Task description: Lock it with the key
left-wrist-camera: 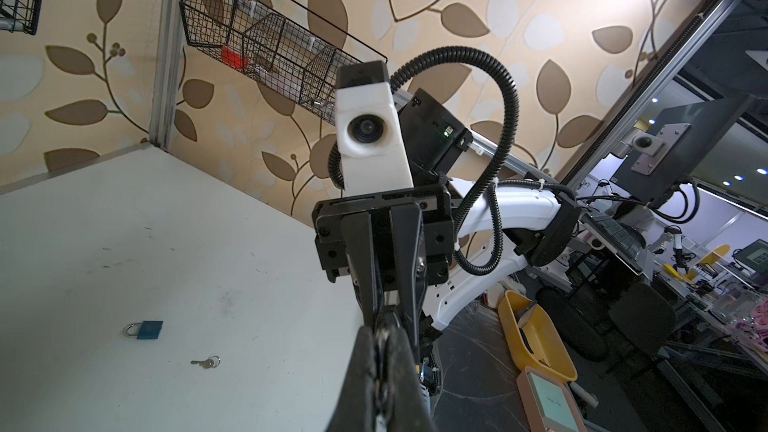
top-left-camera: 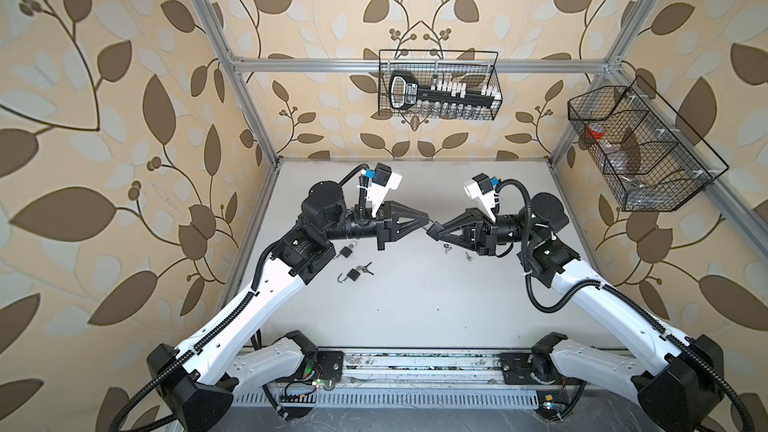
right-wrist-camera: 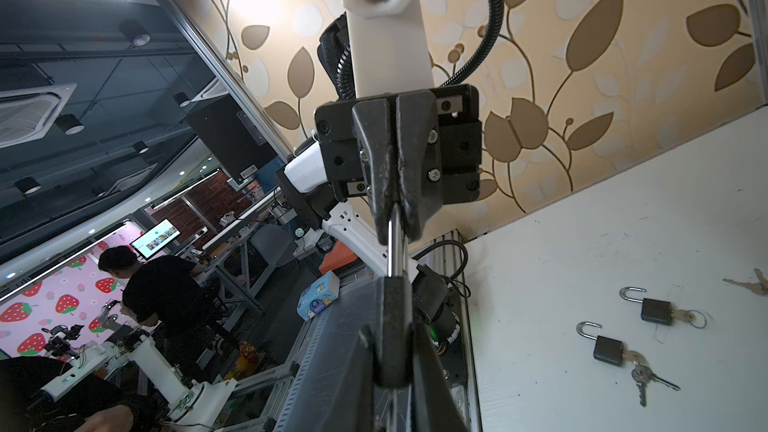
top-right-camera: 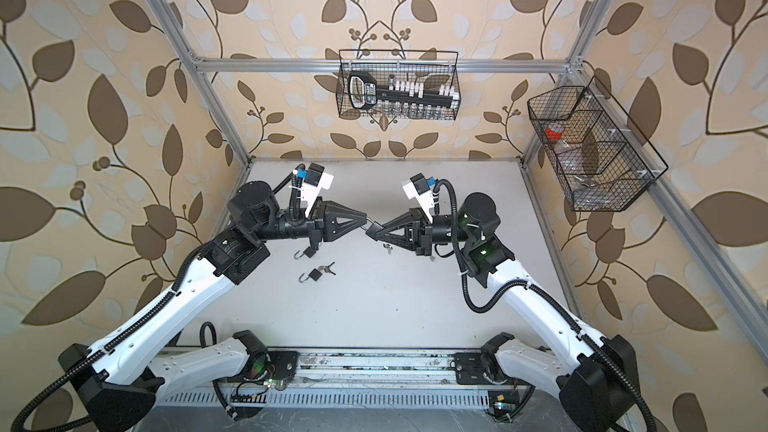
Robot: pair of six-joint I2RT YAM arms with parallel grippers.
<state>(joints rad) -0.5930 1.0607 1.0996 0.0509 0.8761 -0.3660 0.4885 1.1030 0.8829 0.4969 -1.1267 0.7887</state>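
Meeting nose to nose above the middle of the white surface [top-left-camera: 415, 309], the two arms are sharing one small dark padlock with a silver shackle [right-wrist-camera: 392, 309], holding it in the air between them and clear of the surface. The left arm's black triangular fingers [top-left-camera: 405, 220] are pressing closed on the bare shackle, while the right arm's black triangular fingers [top-left-camera: 455, 224] are clamping closed around the dark body, so the lock is stretching straight from one arm to the other. Whether a key is sitting in this lock I cannot tell from where I am standing. Below the left arm, two more black padlocks are lying with their shackles swung open, one [top-left-camera: 345, 252] partly under the arm and the other [top-left-camera: 354, 274] just in front of it, each with silver keys at its base. A bunch of loose silver keys [top-left-camera: 446, 248] is lying under the right arm's fingers, and in the left wrist view a blue padlock with a closed shackle [left-wrist-camera: 148, 330] is resting near a single small key on a ring [left-wrist-camera: 206, 362].
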